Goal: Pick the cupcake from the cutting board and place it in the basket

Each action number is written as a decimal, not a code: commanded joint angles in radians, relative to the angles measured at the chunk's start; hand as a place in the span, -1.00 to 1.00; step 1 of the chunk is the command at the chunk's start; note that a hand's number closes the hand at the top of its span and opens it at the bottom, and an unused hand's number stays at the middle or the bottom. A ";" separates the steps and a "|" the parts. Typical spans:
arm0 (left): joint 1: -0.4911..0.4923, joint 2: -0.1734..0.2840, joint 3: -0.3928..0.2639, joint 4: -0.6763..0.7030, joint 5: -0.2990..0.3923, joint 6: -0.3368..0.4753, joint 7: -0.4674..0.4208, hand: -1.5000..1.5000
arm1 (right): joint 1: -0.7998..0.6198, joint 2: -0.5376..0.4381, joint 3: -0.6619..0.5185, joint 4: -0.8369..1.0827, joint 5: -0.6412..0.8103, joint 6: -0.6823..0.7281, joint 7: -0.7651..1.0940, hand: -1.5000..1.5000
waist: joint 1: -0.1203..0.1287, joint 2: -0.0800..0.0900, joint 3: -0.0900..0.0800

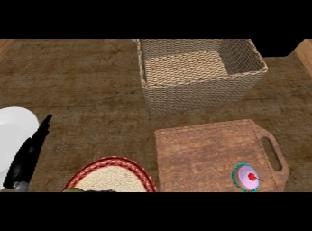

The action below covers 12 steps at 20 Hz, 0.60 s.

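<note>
1. Left hand: black, fingers straight and released, resting left of the cutting board; right hand out of view.
2. Cupcake: pink frosting, red cherry, teal wrapper; on the board's near right corner.
3. Basket: woven, beyond the board.
4. Desk: dark brown wood grain. No writing legible.
</note>
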 commanded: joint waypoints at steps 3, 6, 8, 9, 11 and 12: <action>-0.030 -0.016 -0.015 -0.009 -0.017 -0.021 0.035 0.00 | -0.070 0.013 -0.004 0.114 0.014 -0.084 -0.243 -1.00 | 0.019 0.002 0.000; -0.061 -0.052 -0.017 0.061 -0.043 -0.003 0.012 0.00 | -0.140 0.041 0.048 0.125 0.089 -0.120 -0.184 -1.00 | 0.023 0.007 -0.001; -0.032 -0.039 -0.019 0.025 -0.056 -0.001 -0.003 0.00 | -0.097 0.059 0.059 0.112 0.083 -0.132 -0.218 -1.00 | 0.022 0.004 -0.001; -0.046 0.010 0.026 -0.008 -0.006 -0.053 0.030 0.00 | -0.090 0.064 0.087 0.060 0.106 -0.144 -0.169 -1.00 | 0.027 0.004 -0.001; -0.015 -0.035 -0.002 0.016 -0.039 -0.014 -0.001 0.00 | -0.098 0.064 0.071 0.124 0.078 -0.158 -0.235 -1.00 | 0.022 0.003 -0.001; -0.072 -0.009 0.029 0.040 -0.011 -0.056 0.038 0.00 | -0.110 0.064 0.103 0.131 0.111 -0.180 -0.229 -1.00 | 0.016 0.004 -0.001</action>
